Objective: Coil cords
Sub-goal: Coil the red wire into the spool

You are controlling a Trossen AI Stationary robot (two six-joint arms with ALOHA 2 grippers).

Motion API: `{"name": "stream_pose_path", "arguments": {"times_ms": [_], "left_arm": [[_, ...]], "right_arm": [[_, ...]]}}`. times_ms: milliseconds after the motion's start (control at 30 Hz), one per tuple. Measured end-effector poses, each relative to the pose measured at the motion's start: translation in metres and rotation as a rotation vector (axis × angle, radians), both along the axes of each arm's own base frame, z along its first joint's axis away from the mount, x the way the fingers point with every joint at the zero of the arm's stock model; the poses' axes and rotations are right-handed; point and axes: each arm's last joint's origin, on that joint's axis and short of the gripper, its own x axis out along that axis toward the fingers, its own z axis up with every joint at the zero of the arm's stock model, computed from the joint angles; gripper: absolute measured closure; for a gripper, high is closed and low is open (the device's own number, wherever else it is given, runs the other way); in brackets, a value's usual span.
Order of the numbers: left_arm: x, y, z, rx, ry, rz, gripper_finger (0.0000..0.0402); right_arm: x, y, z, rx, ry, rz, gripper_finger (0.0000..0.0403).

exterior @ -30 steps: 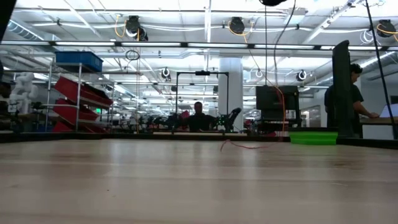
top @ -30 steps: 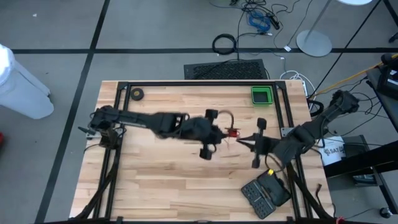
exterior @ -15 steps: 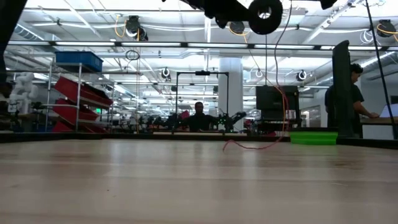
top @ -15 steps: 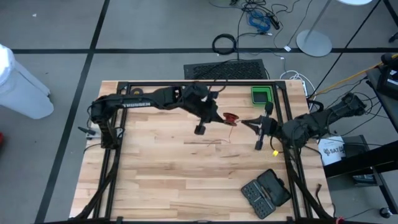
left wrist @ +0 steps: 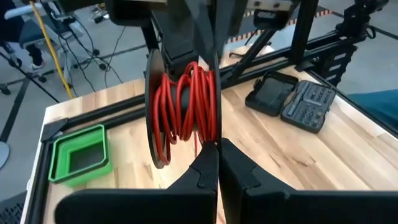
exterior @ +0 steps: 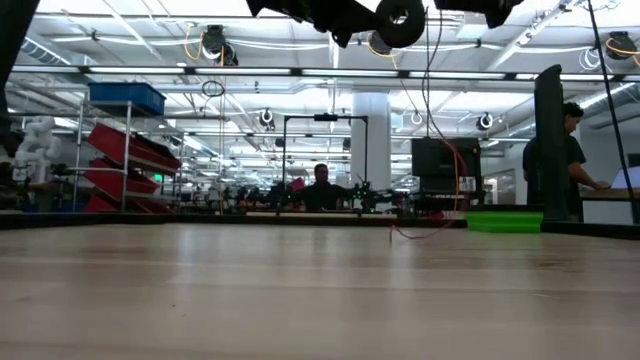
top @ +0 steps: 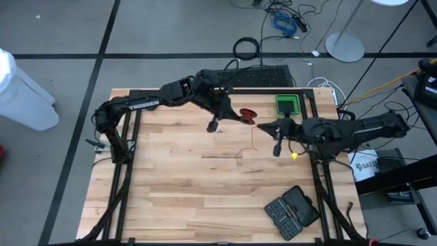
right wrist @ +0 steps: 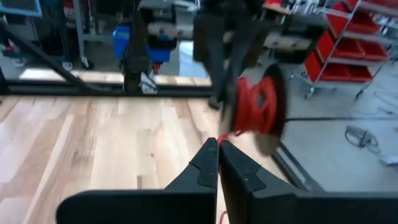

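Red cord (top: pixel 253 139) trails lower now; left tool (top: pixel 240 116) w/ reel (top: pixel 248 115) moved back.

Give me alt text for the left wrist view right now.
The left gripper, shut, holds a black reel wound with red cord above the wooden table. A green tray sits at the table's edge on one side, an open black tool case on the other.

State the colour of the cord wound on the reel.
Red cord on a black reel; clearest in the left wrist view.
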Motion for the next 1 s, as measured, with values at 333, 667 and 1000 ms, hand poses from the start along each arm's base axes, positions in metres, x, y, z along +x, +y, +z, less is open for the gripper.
{"name": "stream_pose_path", "arguments": {"times_ms": [333, 667, 1000], "left_arm": [[-0.01, -0.005, 0.013, -0.108, 0.001, -0.013, 0.04], [-0.016, -0.007, -0.004, -0.176, 0.118, 0.107, 0.04], [-0.049, -0.008, -0.055, -0.251, 0.117, 0.173, 0.04]], "right_arm": [[0.029, -0.007, -0.023, 0.063, 0.124, 0.057, 0.0403], [0.04, -0.013, -0.037, 0.089, 0.215, 0.132, 0.0403], [0.034, -0.012, -0.049, 0.177, 0.325, 0.097, 0.0403]]}}
